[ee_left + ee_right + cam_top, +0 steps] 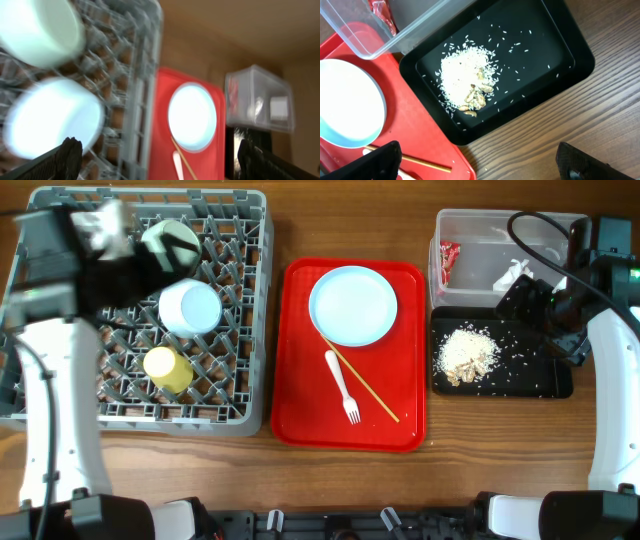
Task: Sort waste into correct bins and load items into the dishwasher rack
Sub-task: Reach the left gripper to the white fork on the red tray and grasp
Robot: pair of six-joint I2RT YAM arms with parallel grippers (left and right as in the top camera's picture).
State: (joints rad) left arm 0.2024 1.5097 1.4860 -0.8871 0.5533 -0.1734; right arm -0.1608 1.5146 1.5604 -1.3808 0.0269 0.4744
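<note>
The grey dishwasher rack (235,300) holds a pale green bowl (168,238), a small white bowl (190,307) and a yellow cup (168,368). My left gripper (160,167) hovers open and empty above the rack. The round white plate (352,305) and the white fork (343,388) lie on the red tray (300,400). The clear tub (490,235) contains a red wrapper (449,260) and a white paper scrap (515,272). Beige food scraps (468,355) lie in the black tray (540,380). My right gripper (480,167) is open over that tray.
A thin wooden stick (362,383) lies across the red tray beside the fork. The left wrist view is blurred. Bare wooden tabletop (570,110) lies in front of the black tray. The right arm reaches over the clear tub's right end.
</note>
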